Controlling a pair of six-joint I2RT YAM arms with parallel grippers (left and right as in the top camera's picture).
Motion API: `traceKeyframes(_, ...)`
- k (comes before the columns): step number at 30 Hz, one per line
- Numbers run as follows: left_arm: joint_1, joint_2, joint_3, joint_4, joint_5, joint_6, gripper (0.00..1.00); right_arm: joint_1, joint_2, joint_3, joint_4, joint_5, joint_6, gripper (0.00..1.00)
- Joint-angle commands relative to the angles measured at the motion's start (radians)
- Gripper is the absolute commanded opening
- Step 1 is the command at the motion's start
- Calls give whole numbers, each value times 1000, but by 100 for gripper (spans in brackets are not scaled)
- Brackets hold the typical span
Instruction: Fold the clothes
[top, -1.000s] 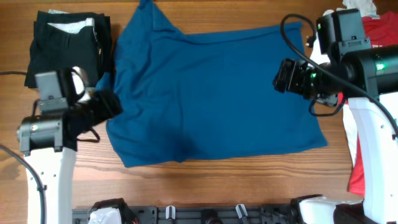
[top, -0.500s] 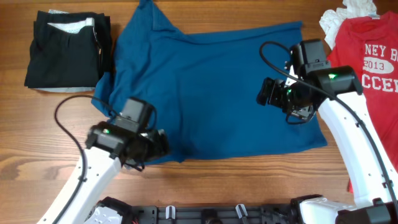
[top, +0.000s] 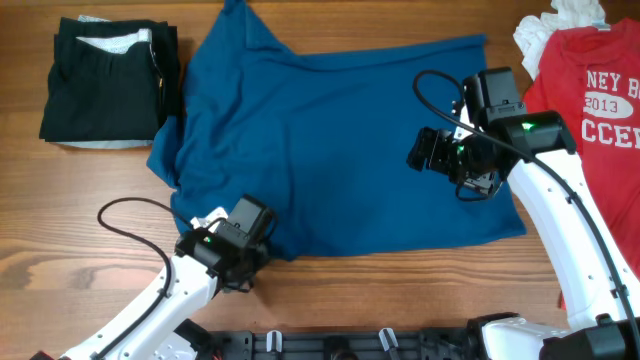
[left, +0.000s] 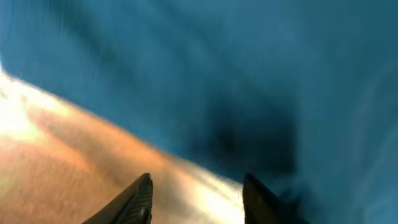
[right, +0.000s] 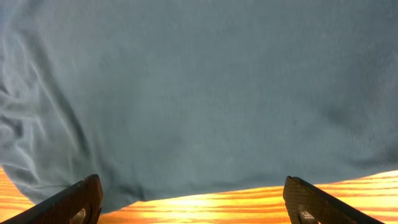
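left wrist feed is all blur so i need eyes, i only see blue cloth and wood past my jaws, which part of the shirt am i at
observer: overhead shows your left arm at the near left corner of the dark-blue shirt, which lies spread out.
operator: where's the other arm
observer: the right arm reaches over the shirt's right side, its jaws wide apart with nothing between them.
operator: anything on my side to avoid
observer: a folded black garment lies beside the shirt's left sleeve, at the far left of the table.
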Motion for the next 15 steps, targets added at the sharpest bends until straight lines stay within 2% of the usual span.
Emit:
traceKeyframes(1, -1, 71, -9, 48, -88, -32, 47, -2, -6, -2, 9, -13, -11, 94)
traceKeyframes(8, 22, 206, -9, 50, -3, -23, 49, -2, -6, -2, 11, -13, -16, 94)
traceKeyframes(13, 30, 211, -9, 65, -34, -20, 51, -2, -6, -2, 16, -13, -15, 94)
traceKeyframes(14, 37, 211, -9, 66, -47, -21, 49, -2, -6, -2, 21, -13, -15, 94)
traceKeyframes(15, 56, 211, -9, 66, -51, -21, 39, -2, -6, -2, 24, -13, -15, 94)
